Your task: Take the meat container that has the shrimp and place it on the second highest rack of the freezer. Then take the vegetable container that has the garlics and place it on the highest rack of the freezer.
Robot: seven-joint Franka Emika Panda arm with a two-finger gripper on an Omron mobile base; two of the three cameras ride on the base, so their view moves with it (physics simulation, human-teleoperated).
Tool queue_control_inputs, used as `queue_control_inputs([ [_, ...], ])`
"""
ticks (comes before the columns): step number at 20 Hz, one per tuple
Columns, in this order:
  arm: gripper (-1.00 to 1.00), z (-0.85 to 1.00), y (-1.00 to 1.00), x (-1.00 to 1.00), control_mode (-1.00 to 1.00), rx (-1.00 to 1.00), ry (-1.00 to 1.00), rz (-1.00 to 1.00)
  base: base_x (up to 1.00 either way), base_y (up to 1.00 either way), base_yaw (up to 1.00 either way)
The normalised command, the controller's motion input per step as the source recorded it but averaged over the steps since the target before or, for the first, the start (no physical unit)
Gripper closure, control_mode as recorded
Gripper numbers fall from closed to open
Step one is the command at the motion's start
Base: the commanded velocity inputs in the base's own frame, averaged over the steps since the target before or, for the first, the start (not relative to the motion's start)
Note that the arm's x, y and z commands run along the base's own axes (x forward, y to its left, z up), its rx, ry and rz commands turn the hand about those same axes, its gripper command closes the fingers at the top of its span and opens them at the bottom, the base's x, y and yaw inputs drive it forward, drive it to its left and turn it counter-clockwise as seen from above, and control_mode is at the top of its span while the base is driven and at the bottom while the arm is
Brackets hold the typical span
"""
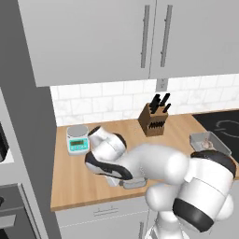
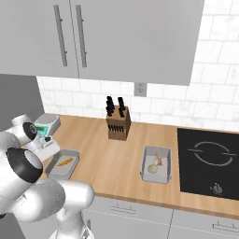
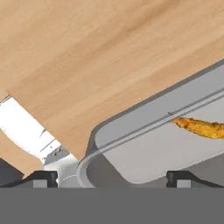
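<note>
Wooden counter [image 2: 116, 163], meat container [image 2: 62, 164], label unreadable

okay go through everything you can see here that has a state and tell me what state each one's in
gripper: open, fingertips straddling the corner of the meat container, not yet closed on it.
meat container: flat on the counter, holding the shrimp.
vegetable container: flat on the counter beside the cooktop, garlics inside.
upper cabinets: doors shut.
knife block: upright, knives in.
kitchen scale: nothing on its pan.
cooktop: no pot on it.
</note>
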Motion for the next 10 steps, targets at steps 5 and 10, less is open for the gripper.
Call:
queue_control_inputs([
  [5, -1.0, -0.32, -0.08, 0.12, -1.0, 0.0, 0.01, 0.0, 0.0, 0.0, 0.0],
  [10, -1.0, -0.28, -0.36, -0.11, -1.0, 0.06, -0.03, 0.0, 0.0, 0.0, 0.0],
])
